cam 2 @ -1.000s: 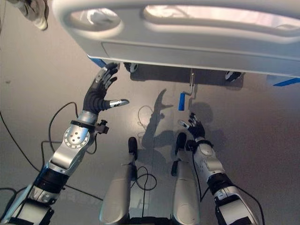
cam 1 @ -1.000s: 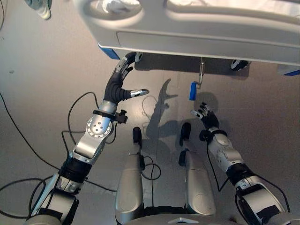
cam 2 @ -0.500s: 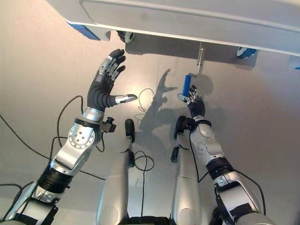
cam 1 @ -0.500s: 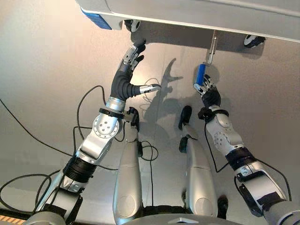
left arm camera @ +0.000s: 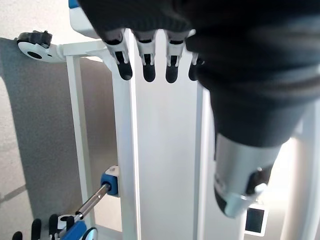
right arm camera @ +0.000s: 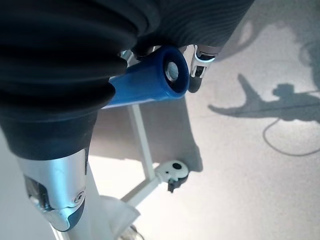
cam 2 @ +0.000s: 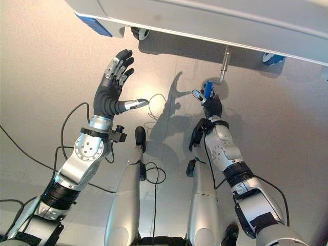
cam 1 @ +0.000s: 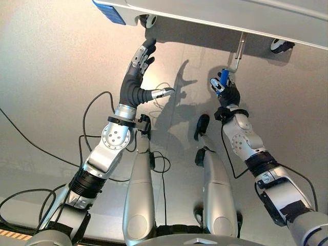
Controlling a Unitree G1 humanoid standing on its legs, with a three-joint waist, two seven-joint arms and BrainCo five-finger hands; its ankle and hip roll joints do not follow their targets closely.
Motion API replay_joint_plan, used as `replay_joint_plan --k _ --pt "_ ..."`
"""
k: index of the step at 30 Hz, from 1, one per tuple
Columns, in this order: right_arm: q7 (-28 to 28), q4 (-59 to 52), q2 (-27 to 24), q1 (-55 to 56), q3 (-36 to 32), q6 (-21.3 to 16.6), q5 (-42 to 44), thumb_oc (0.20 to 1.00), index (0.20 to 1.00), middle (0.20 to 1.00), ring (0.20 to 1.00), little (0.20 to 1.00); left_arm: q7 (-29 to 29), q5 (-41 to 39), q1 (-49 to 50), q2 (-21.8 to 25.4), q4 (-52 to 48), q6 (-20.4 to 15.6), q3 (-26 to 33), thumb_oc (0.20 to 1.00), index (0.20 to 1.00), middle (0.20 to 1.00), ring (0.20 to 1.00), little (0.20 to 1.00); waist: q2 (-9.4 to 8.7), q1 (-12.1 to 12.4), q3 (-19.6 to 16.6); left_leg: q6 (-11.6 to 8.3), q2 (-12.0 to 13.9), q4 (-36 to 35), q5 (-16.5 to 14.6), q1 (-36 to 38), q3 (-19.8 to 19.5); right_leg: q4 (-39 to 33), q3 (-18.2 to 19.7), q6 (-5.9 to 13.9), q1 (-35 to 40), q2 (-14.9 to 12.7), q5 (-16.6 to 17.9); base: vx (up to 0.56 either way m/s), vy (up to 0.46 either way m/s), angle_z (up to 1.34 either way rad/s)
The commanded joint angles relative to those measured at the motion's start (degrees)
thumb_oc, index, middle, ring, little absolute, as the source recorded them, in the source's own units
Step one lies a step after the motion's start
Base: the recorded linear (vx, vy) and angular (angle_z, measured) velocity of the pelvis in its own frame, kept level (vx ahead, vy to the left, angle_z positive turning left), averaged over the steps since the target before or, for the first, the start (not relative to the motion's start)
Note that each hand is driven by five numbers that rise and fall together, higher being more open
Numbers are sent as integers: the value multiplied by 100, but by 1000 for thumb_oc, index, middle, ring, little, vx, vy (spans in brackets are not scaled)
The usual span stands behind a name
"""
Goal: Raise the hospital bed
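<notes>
The hospital bed [cam 1: 215, 13] is standing across the far side of the scene, its pale underside and frame showing above a grey floor [cam 1: 46, 77], and everything else is placed here by that bed. A thin metal crank rod [cam 1: 239, 47] is hanging down from the bed's near edge, towards its right part, and it is ending in a blue handle [cam 1: 224, 78] just below the bed. The right hand [cam 1: 225, 91] is reaching up to that handle with its fingers still open around it; in the right wrist view the blue handle [right arm camera: 150, 82] is sitting inside the open hand, with the end of the handle poking out past the dark cover. The left hand [cam 1: 137, 77] is hovering just below the bed's left part, near a caster wheel [cam 1: 148, 20] and a blue corner piece [cam 1: 110, 10], with its fingers spread straight and its thumb sticking out sideways, holding nothing.
</notes>
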Motion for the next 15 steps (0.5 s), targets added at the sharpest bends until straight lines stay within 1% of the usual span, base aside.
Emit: replay_joint_plan --k 1,2,5,8,15 --pt "171 -388 -308 -447 136 -169 242 1000 1000 1000 1000 1000 72 299 -34 217 -793 -120 100 1000 1000 1000 1000 1000 -297 156 -125 228 -210 -111 82 -116 93 237 -101 445 225 -212 -359 0 0 0" --pt "173 -386 -309 -448 137 -169 243 1000 1000 1000 1000 1000 72 300 -33 216 -794 -120 101 1000 1000 1000 1000 1000 -295 155 -125 228 -210 -112 83 -116 92 237 -101 445 226 -212 -359 0 0 0" --pt "193 -324 -599 -635 248 -105 246 1000 1000 1000 1000 1000 71 345 11 279 -795 -110 51 1000 1000 1000 1000 1000 -347 179 -125 244 -214 -128 72 -98 59 202 -120 445 257 -204 -351 0 0 0" --pt "187 -207 -680 -817 289 -91 265 1000 1000 1000 1000 1000 105 370 -4 312 -804 -115 48 1000 1000 1000 1000 1000 -357 176 -125 263 -220 -126 63 -116 57 192 -132 443 250 -197 -351 0 0 0" --pt "202 -229 -654 -964 352 -130 382 1000 1000 1000 1000 1000 148 498 45 372 -822 -81 61 1000 1000 1000 1000 1000 -376 178 -125 287 -214 -153 67 -116 56 162 -136 443 258 -185 -352 1 4 0"
